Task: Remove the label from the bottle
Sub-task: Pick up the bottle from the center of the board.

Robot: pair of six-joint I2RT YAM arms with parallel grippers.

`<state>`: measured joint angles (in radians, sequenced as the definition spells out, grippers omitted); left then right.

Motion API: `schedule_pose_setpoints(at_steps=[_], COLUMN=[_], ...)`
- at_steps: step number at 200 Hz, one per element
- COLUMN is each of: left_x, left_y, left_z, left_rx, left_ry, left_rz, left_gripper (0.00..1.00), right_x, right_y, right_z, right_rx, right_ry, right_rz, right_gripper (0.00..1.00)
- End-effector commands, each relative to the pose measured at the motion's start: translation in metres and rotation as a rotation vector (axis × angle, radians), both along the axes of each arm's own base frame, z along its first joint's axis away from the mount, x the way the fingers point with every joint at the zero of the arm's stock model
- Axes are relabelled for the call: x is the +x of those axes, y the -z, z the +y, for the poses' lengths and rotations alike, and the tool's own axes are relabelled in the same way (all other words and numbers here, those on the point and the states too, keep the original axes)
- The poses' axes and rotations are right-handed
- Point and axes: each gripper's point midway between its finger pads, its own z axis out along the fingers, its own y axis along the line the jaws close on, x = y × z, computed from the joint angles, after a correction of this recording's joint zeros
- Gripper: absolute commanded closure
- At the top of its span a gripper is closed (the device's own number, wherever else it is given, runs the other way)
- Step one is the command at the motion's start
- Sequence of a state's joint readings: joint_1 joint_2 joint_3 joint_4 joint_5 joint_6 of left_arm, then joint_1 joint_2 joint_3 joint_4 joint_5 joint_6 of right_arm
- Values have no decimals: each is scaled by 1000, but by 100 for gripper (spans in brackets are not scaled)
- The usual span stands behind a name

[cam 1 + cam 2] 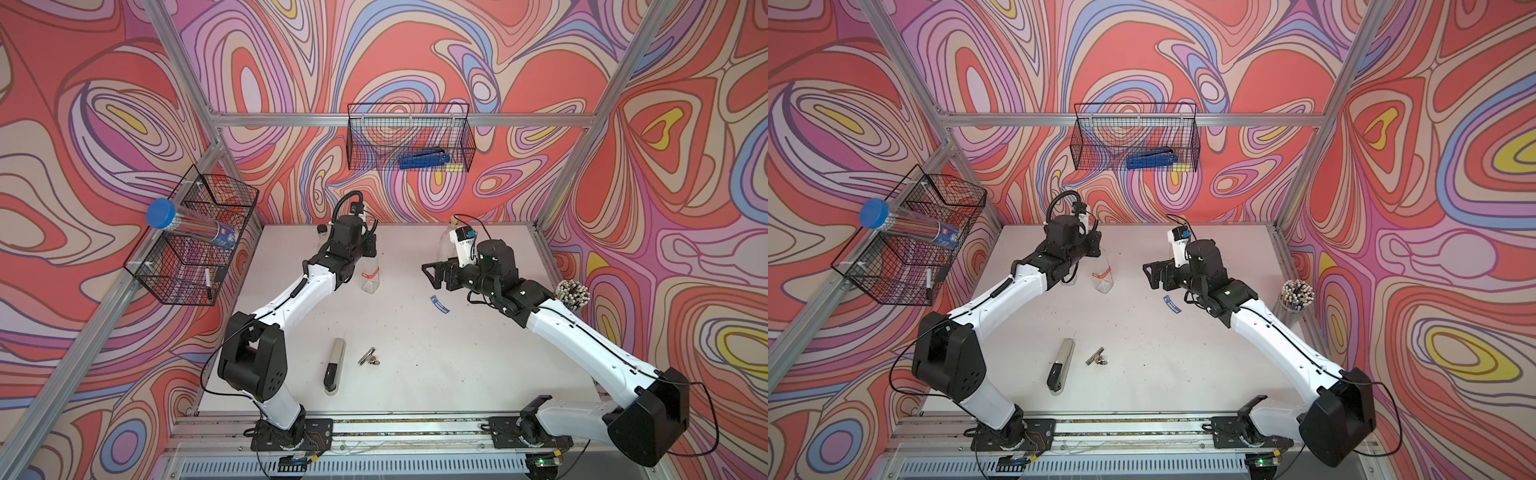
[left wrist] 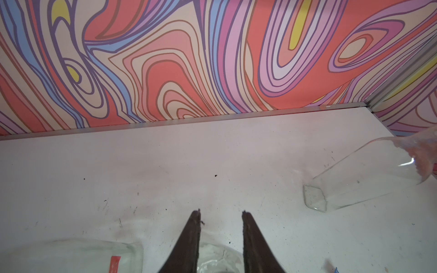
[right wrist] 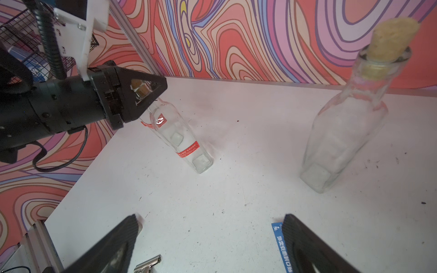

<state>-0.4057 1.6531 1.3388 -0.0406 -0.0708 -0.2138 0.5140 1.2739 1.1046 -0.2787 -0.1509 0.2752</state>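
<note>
Left fingers (image 2: 189, 236) clenched on the neck of the bottle (image 3: 184, 141), red label (image 3: 188, 150) on it, at the table's (image 1: 415, 365) 11 o'clock, right fingers (image 3: 307, 241) spread and empty, blue strip (image 1: 439, 304) at the bottle's 3 o'clock.

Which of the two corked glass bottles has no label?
The bare bottle standing alone near the right gripper: plain clear glass. The labelled bottle in the left gripper wears a red band.

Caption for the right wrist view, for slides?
Left gripper shut on corked neck of red-labelled bottle; right gripper open near blue label strip.
</note>
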Motion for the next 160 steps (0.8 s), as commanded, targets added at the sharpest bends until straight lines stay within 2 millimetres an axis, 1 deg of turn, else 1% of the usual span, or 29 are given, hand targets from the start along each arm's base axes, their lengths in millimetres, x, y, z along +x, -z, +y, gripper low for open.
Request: schedule_pose_setpoints(at_steps=[1,54,90,110,113,120,152,160], left_x=[-12,-22,-31,-38,-41,-44,-60,-64], left_y=[16,-14,-24,-35,-32,-34,-55,-61], left_z=[-3,-6,-9,-14,-13,-15,-19,-20], left_rx=[-30,-85,-123,-157,-155,-165,-202,-212], left_ry=[23,43,61,89,90,101,147,161], left_rz=[71,64,103,111,131,139,146,143], left_gripper=[100,100,100,100,100,100,100,100], right_x=[0,1,0,-5,-6,-9,-23,-26], right_y=[1,4,12,17,18,22,40,47], right_z=[5,9,18,28,30,35,55,60], right_rx=[9,10,0,-18,-22,-33,-93,-117], right_ry=[-12,-20,-42,-72,-79,-95,-167,-182], right_rz=[-1,4,17,11,9,3,-29,-37], right_gripper=[2,2,2,2,2,2,2,2])
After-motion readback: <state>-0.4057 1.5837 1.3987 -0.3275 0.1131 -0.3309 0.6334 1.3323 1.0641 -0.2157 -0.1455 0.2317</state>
